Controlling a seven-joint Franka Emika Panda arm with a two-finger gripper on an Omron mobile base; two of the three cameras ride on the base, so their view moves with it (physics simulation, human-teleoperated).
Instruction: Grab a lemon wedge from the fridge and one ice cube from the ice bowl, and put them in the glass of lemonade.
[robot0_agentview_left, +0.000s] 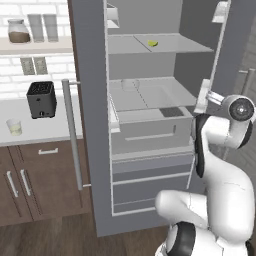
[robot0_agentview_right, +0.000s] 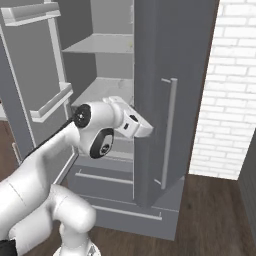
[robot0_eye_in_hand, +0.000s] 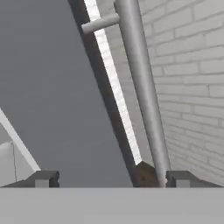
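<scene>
The fridge stands with both doors swung open. On its upper shelf lies the small yellow-green lemon wedge. The glass of lemonade sits on the counter at the far left. My gripper is at the edge of the right fridge door, at mid height. In the hand view the gripper is open, its fingertips wide apart on either side of the door's edge, with the door's bar handle close to the right tip. Nothing is held. The ice bowl is on the fridge's middle shelf.
A black toaster stands on the counter, with a jar and grey glasses on the shelf above. The left door's long handle juts out. A white brick wall lies right of the fridge. Drawers fill its bottom.
</scene>
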